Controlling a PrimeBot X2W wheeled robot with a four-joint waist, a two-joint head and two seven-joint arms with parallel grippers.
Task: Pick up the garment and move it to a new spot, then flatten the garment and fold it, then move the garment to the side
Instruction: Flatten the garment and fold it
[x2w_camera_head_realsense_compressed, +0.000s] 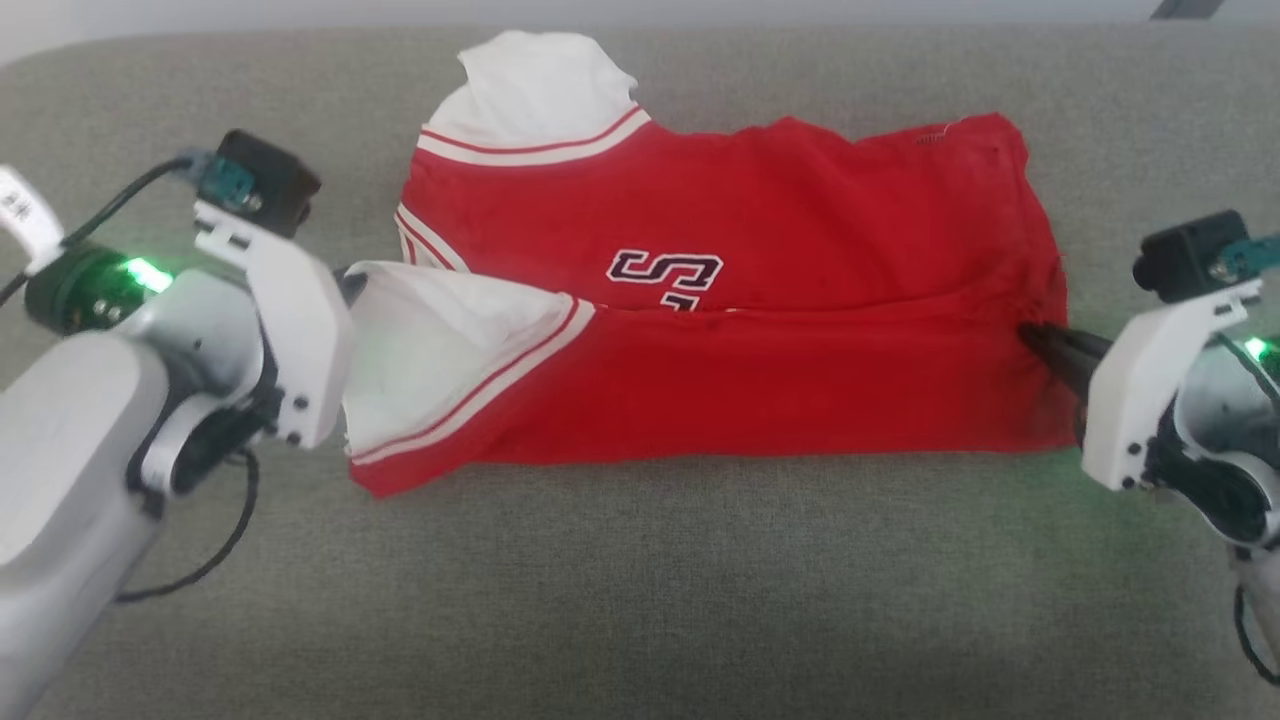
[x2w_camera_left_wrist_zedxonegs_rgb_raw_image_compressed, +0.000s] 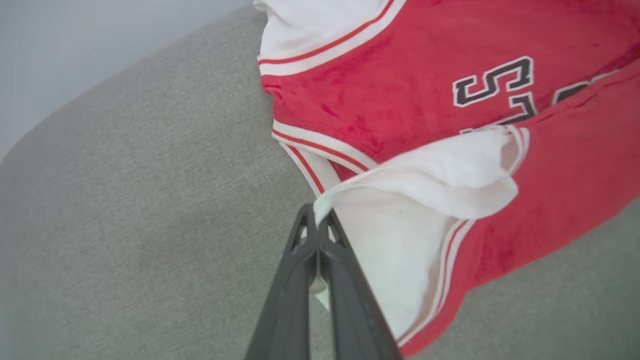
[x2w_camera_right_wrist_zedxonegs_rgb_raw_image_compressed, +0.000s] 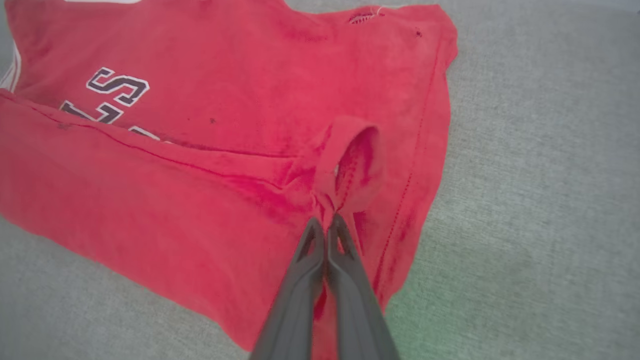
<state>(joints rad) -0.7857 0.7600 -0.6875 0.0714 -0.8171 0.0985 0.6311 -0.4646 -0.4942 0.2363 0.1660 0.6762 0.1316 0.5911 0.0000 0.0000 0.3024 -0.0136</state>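
The garment (x2w_camera_head_realsense_compressed: 760, 330) lies across the centre of the head view on a grey woven surface (x2w_camera_head_realsense_compressed: 640, 600), spread wide L to R. Its near long edge is folded up over the middle, so a fold line runs across mid-frame & covers the lower half of the dark, white-outlined lettering (x2w_camera_head_realsense_compressed: 665, 275). One white end panel (x2w_camera_head_realsense_compressed: 535, 90) w/ thin red stripes sits at upper centre-left; a second white panel (x2w_camera_head_realsense_compressed: 440, 340) lies at centre-left, doubled over the red. L gripper (x2w_camera_left_wrist_zedxonegs_rgb_raw_image_compressed: 316, 220), rising from bottom centre of the L wrist view, has its dark fingers pressed together, pinching the edge of that second white panel; a small tuft of white cloth pokes past the tips. In the head view its white mount is at left, just beside the garment's L end. R gripper (x2w_camera_right_wrist_zedxonegs_rgb_raw_image_compressed: 327, 225), bottom centre of the R wrist view, is likewise clamped tight on red cloth, w/ a small bunched loop of fabric puckered up just above the tips. In the head view its dark tips touch the garment's R edge at mid-right. Green lights (x2w_camera_head_realsense_compressed: 145, 272) glow on both wrists.
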